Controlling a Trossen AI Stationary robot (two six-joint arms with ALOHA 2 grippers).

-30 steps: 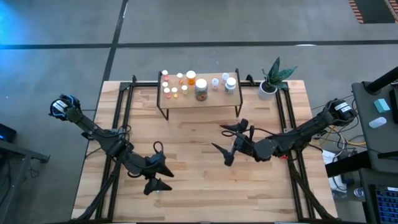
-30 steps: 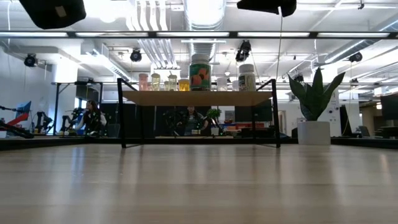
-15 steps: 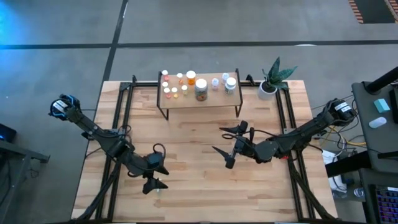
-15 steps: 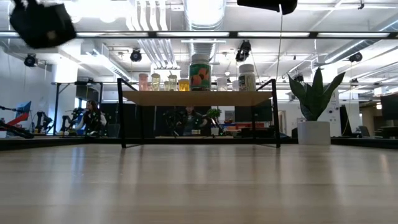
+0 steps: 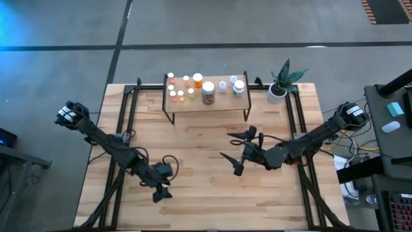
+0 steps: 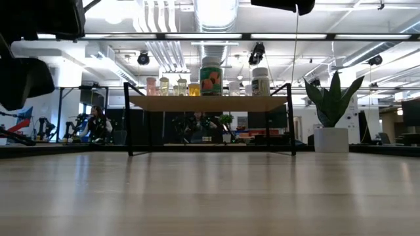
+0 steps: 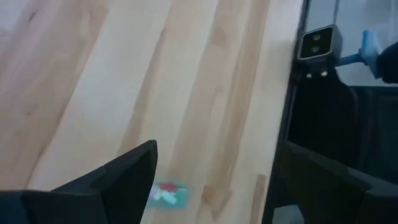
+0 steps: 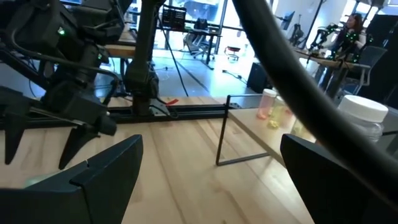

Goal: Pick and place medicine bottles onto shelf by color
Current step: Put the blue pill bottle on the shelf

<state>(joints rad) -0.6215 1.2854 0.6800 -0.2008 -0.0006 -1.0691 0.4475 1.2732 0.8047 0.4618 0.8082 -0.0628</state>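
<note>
Left gripper [image 5: 160, 182]: hanging low over the near-left part of the table [image 5: 199, 200], fingers apart, holding nothing; a small clear vial [image 7: 166, 193] is lying just beneath it.
Right gripper [image 5: 235, 151]: waiting mid-table, fingers spread, empty.
Medicine bottles [image 5: 207, 92]: standing on the shelf [image 5: 212, 104], at the far edge.

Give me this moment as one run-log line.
left gripper: open, low over small greenish bottle near table's front edge | right gripper: open, empty, mid-table | shelf: bottles standing on it
</note>
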